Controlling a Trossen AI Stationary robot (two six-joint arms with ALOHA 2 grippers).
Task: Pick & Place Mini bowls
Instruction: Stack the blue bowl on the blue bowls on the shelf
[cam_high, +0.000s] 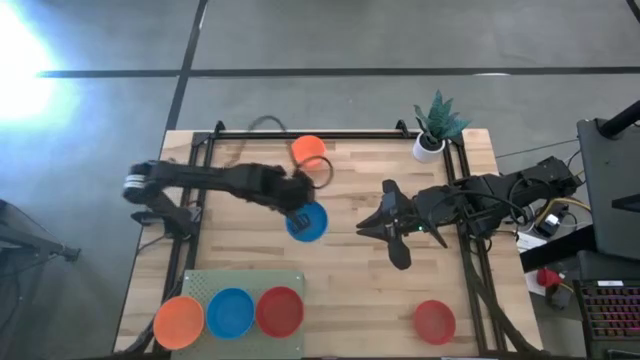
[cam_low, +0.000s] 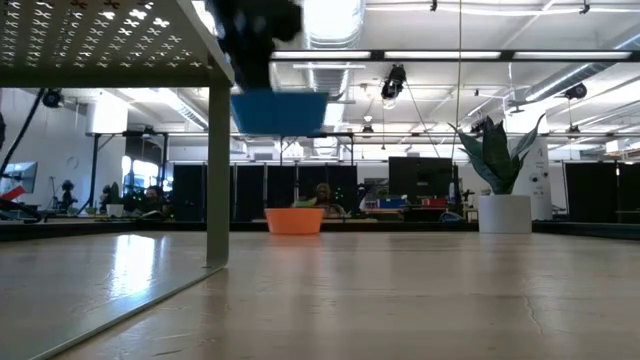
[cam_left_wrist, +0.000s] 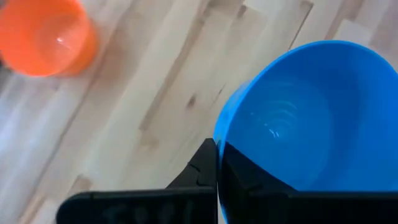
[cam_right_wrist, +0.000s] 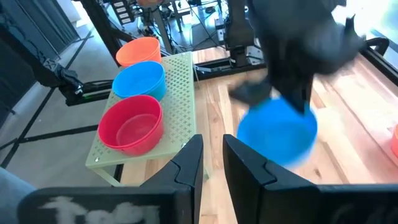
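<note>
The left end effector (cam_high: 298, 213) is closed on the rim of a blue mini bowl (cam_high: 309, 223), holding it raised above the worktop (cam_high: 360, 280) centre. The right end effector (cam_high: 372, 226) waits nearby, fingers slightly parted, holding nothing. An orange mini bowl (cam_high: 308, 149) sits near the far edge.

One blue bowl (cam_high: 308, 222) hangs lifted off the table; an orange bowl (cam_high: 308, 149) and a red bowl (cam_high: 435, 320) sit apart — three more (cam_high: 230, 313) rest on the rack.
</note>
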